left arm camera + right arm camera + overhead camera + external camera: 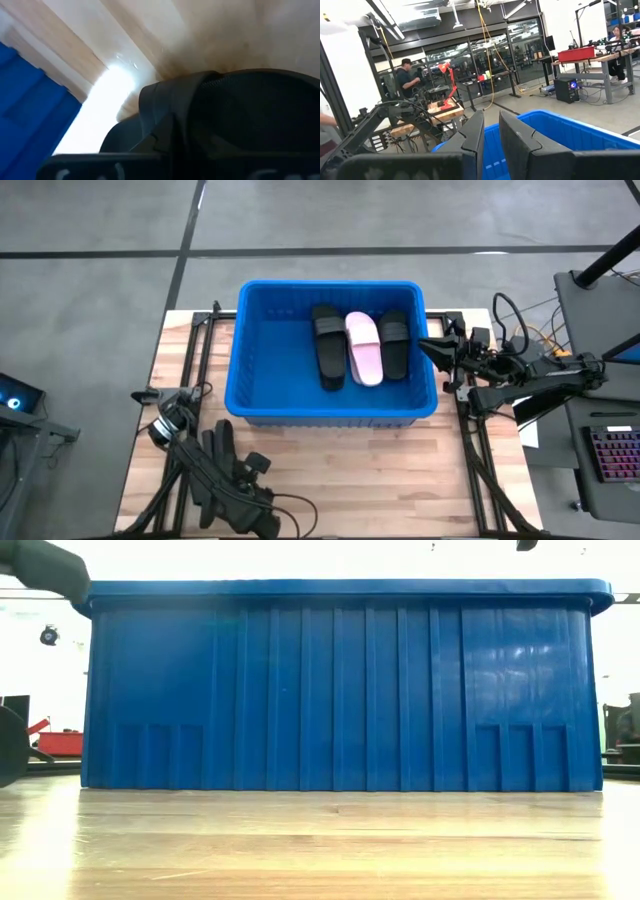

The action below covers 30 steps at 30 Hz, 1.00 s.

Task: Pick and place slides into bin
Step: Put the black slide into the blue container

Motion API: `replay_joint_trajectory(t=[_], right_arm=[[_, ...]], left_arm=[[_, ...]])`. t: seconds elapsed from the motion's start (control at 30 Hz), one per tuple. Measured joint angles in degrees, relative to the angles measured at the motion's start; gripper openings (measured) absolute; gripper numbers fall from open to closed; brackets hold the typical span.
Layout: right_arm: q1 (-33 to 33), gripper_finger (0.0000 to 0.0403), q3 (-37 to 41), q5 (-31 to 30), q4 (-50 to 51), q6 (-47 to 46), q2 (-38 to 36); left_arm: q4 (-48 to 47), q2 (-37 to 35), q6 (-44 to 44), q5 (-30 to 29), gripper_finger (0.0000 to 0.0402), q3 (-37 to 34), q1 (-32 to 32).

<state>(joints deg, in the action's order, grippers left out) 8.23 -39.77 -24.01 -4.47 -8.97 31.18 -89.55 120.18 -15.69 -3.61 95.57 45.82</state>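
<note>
Low at the near-left corner of the worktop [380,470]: left gripper [250,465], fingers clenched tight. Right against its wrist camera, a dark rounded shape [235,115]; looks like a black slide, but cannot say whether anything is gripped. From there the bin [240,350] lies just ahead and to the right, near wall tall and ribbed, rim well above the fingers. Any carry into it probably needs a lift clear of that rim first.

Inside the bin, right half: three slides abreast, black [328,348], pink [363,348], black [395,345], touching or nearly so, long axes running from far wall to near wall. Left half of the bin floor bare, so open room on the side nearer the left arm.

Just outside the bin's right wall: right gripper [432,348], clearly above the rim, pointing across the bin, fingers drawn almost together with a narrow slit and nothing between them. Waiting, by the look of it. Black slides still loose on the worktop, beside and under the left arm.
</note>
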Motion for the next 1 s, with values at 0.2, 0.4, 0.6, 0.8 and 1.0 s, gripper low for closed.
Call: replay_joint_trajectory(t=[0.2,0.4,0.6,0.8,1.0], right_arm=[[0.02,0.0052,0.00,0.00,-0.01,0.00,0.00],[0.02,0.0052,0.00,0.00,-0.04,0.00,-0.02],[0.02,0.0052,0.00,0.00,-0.13,0.00,-0.02],[0.02,0.0052,0.00,0.00,-0.11,0.00,-0.02],[0.00,0.0052,0.00,-0.01,-0.09,-0.40,-0.09]], left_arm=[[0.20,0.00,0.01,-2.83,0.0002,6.22,-1.29],[1.54,0.00,-0.80,-5.03,0.0001,15.00,-3.54],[4.12,-0.02,-2.80,-5.51,0.0001,24.51,-6.28],[10.00,-0.05,-3.38,-7.84,0.0001,34.59,-10.63],[24.04,-2.84,0.56,-11.01,0.0001,37.90,-14.82]])
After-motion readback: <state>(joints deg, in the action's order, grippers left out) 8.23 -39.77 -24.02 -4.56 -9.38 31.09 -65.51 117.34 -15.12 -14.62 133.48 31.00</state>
